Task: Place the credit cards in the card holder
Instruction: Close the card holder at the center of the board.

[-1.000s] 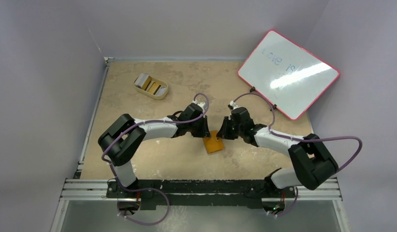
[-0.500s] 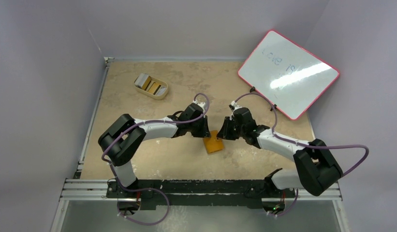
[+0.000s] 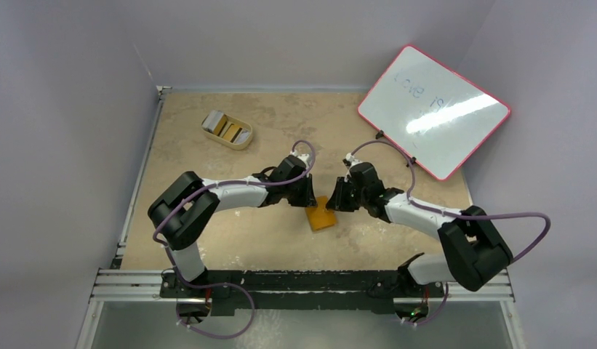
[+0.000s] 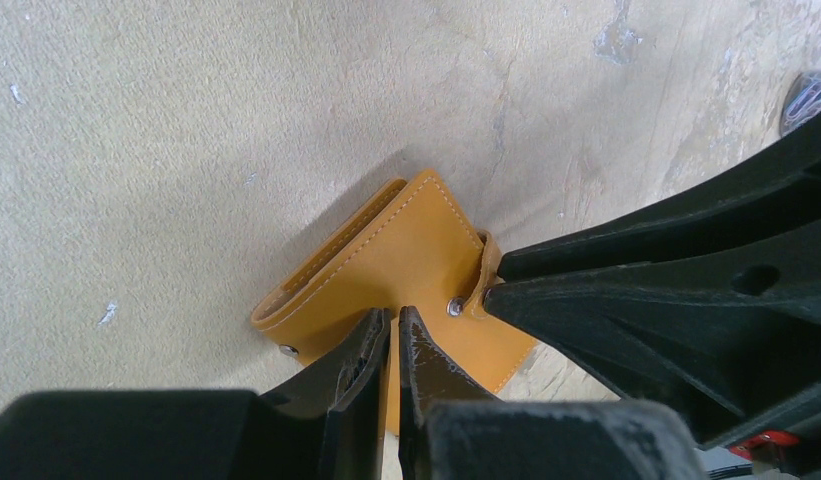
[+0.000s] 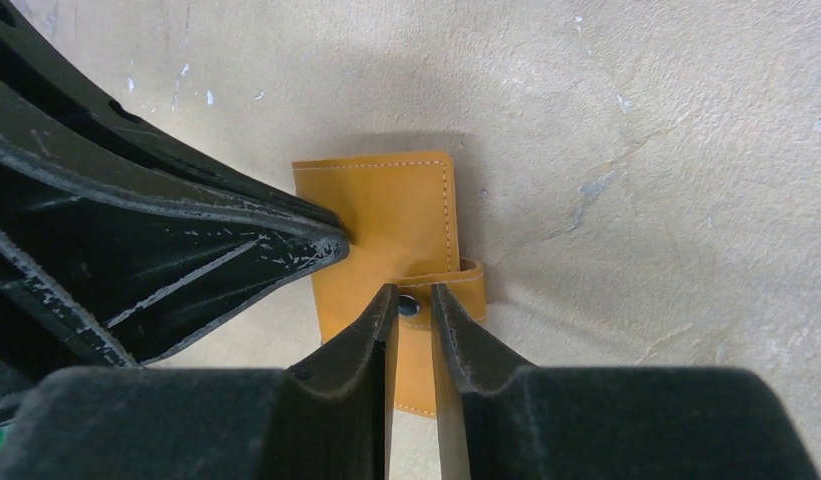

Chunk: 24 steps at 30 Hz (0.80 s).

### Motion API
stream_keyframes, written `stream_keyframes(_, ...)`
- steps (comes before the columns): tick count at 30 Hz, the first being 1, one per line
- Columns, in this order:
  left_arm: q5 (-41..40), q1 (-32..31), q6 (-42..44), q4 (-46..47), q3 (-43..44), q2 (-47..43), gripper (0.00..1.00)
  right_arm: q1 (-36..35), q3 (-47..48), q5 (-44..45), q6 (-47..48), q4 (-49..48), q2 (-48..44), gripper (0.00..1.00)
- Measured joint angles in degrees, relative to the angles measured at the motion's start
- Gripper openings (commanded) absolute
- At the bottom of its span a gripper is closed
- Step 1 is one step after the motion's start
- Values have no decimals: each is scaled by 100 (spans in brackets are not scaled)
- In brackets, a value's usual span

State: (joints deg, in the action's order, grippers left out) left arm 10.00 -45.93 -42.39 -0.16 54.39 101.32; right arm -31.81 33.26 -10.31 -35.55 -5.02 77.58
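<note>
So the wallet (image 3: 322, 215) is lying folded on the surface (image 3: 281, 116), pretty much dead centre between the two arms. The left fingers (image 4: 358, 365) are basically together, just a sliver between them, with the tips down on its orange face. The right fingers (image 5: 466, 350) sit slightly apart, straddling the snap (image 5: 408, 305) on the strap. Honestly can't tell if they're pinching it. The cards (image 3: 228, 129) are well away in the tray (image 3: 242, 144), back left.
</note>
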Motion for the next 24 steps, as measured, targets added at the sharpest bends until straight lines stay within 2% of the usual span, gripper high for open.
stream_keyframes(7, -46, -24, 0, -37, 28, 7, 8, 7, -2, -103, 13, -236, 273, 18)
stream_keyframes(24, -68, -31, 0, -114, 79, 26, 8, -61, -94, -273, 13, -490, 286, 16)
